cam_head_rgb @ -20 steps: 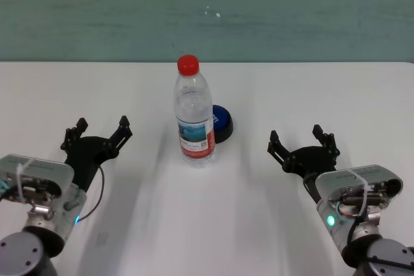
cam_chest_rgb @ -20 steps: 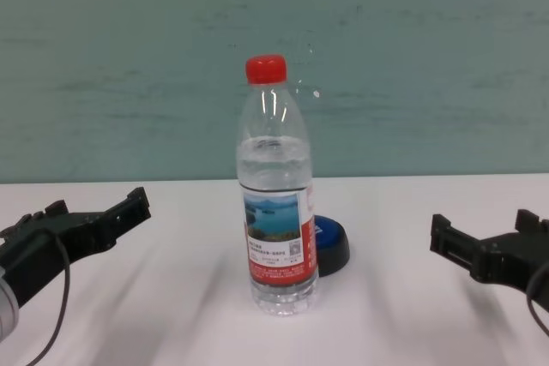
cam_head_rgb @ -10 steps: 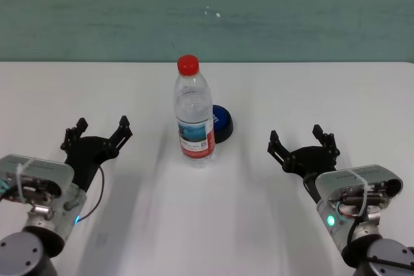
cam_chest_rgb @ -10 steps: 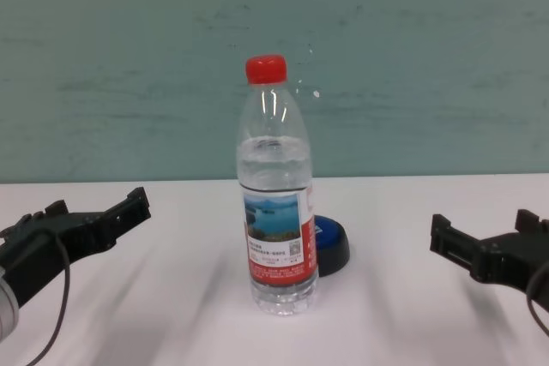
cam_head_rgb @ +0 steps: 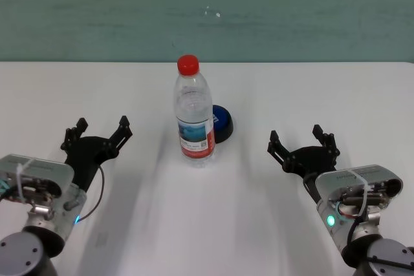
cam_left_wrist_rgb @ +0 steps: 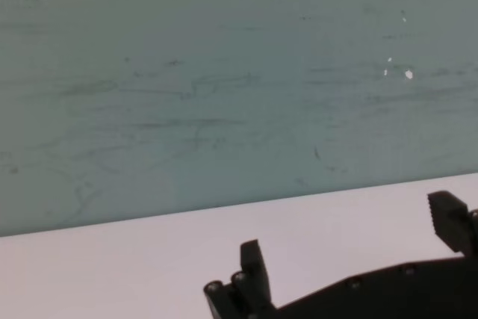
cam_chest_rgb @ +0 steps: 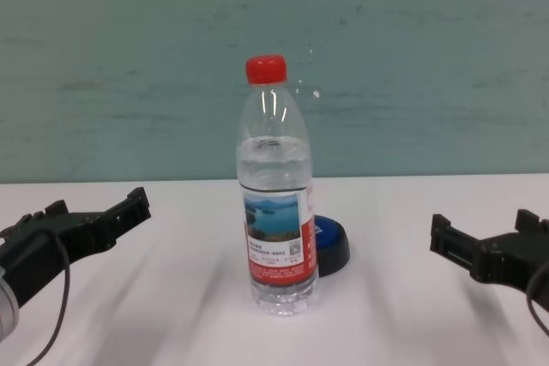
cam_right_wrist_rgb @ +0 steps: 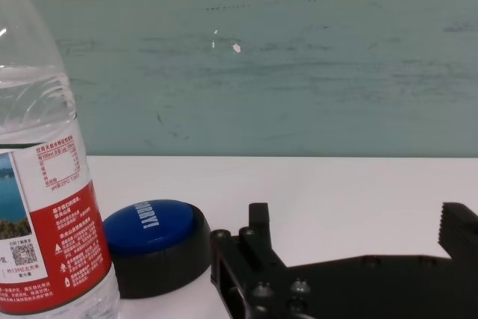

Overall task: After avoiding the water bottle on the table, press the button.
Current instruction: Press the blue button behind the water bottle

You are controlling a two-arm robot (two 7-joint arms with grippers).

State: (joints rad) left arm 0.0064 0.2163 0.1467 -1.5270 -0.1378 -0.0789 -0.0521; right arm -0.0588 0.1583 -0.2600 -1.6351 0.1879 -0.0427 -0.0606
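Bottle (cam_head_rgb: 193, 117) stands upright mid tabletop (cam_head_rgb: 272, 88), with the blue button (cam_head_rgb: 222, 123) tucked just behind it. Left gripper (cam_head_rgb: 99, 128) and right gripper (cam_head_rgb: 303, 140) sit either side, well apart, jaws spread, holding nothing.

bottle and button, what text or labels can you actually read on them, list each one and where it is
Button: white print on the blue top, too skewed to read for certain.
Water bottle label: small printed table on the white band, too small to read.
Same label, red band: white characters and a QR code, not legible.
Neither the left gripper nor the right gripper carries readable text.
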